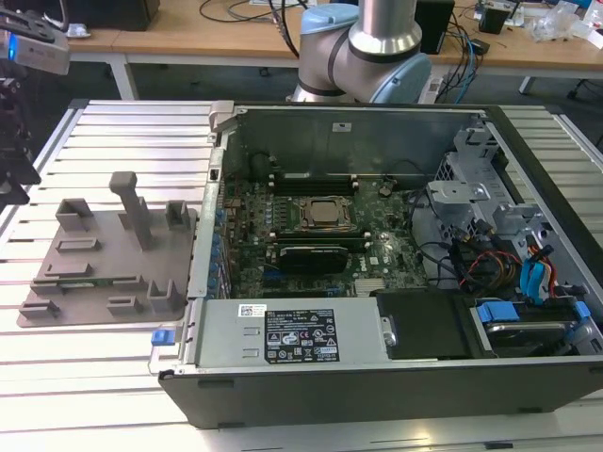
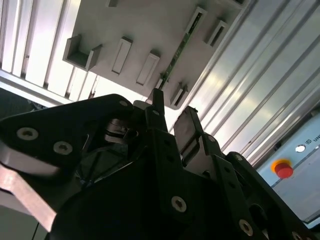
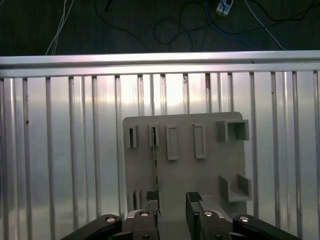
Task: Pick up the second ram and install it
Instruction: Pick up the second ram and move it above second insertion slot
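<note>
1. Gripper [image 3: 172, 202] at the upper left edge of the exterior view, hanging over the slatted metal table [image 1: 122, 132]. In both wrist views its jaws are spread and hold nothing.
2. Grey tray [image 1: 104, 250] with upright blocks lies flat on the table, left of centre.
3. Thin green memory stick [image 1: 83, 280] sits in the tray near its lower left corner, on edge between small blocks. In the first wrist view it lines up with one finger [image 3: 152, 202].
4. Open computer case [image 1: 396, 386] fills the middle and right of the frame, just beside the tray, with the motherboard [image 1: 311, 240] showing.
</note>
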Tool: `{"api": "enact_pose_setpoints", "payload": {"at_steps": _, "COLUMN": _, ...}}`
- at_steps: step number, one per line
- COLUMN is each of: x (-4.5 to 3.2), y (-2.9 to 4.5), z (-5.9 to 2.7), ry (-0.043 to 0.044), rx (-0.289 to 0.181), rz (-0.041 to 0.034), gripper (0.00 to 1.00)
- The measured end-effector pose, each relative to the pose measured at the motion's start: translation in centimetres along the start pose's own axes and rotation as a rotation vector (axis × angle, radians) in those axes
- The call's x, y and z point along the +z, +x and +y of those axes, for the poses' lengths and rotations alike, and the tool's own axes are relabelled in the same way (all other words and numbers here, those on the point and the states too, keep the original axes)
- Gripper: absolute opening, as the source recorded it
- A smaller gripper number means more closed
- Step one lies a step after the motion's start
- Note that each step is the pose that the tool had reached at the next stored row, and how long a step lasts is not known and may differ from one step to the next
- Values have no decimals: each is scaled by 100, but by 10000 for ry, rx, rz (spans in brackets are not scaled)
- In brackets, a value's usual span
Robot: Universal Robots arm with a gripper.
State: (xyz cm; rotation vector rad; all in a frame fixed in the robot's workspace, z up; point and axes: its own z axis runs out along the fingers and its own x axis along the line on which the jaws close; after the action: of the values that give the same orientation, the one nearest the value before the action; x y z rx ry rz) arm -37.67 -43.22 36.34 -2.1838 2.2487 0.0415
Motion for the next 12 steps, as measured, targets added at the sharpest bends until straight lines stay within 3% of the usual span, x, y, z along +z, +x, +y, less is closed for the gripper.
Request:
{"api": "enact_pose_setpoints", "payload": {"at_steps": 3, "x": 50, "y": 1, "z": -5, "ry": 0, "rx": 1, "rz": -1, "gripper": 36}}
{"api": "enact_pose_setpoints", "payload": {"at_steps": 5, "x": 145, "y": 3, "z": -21, "ry": -2, "rx": -16, "rz": 1, "gripper": 36}}
{"api": "enact_pose_setpoints", "payload": {"at_steps": 12, "x": 288, "y": 5, "z": -79, "ry": -15, "rx": -273, "rz": 8, "gripper": 36}}
